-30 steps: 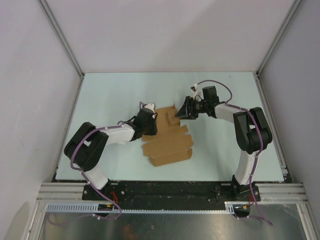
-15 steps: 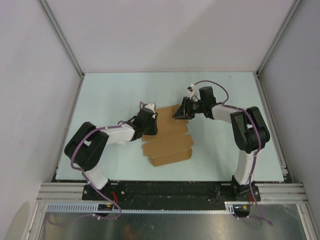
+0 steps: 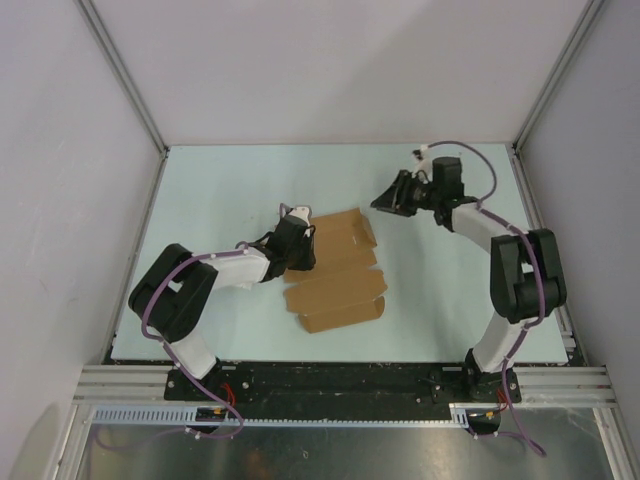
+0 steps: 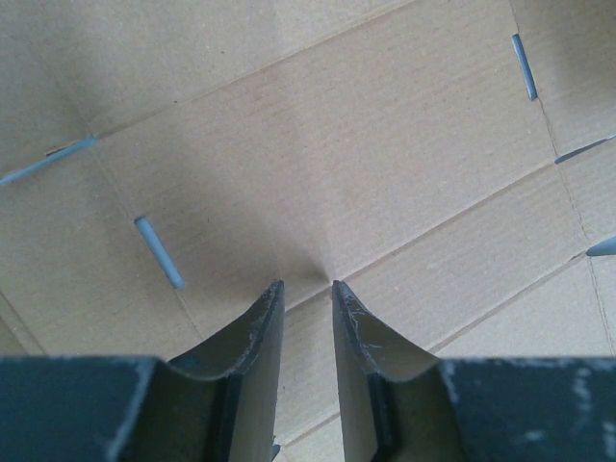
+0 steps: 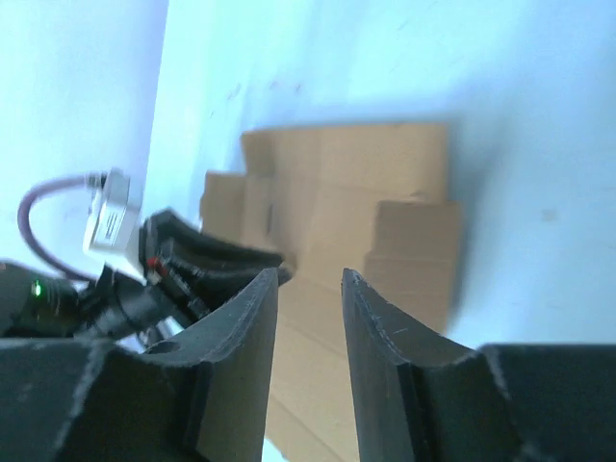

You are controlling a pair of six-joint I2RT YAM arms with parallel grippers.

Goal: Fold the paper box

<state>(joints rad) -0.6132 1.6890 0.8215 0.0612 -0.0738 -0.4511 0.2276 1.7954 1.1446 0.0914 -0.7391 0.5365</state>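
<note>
I see the paper box lying flat and open on the pale worktop. It is a brown sheet with little flaps sticking out at its sides.

My left hand is down at the left edge of the box, near its far half. From the left wrist camera, the cardboard fills the whole picture. It has crease lines and a few thin slots cut in it. The two fingers of this hand stand just a little apart, with only a thin gap. Through the gap I see plain cardboard, with nothing pinched. The tips are right at the box, but I cannot tell if they push on it.

My right hand is off the box, out past its far right corner, and it is not touching it. It points back at the box. From the right wrist camera, its fingers are partly open with nothing between them — the hand is empty. The box lies flat beyond them, and my left hand shows as a dark shape at the box's other side.
</note>
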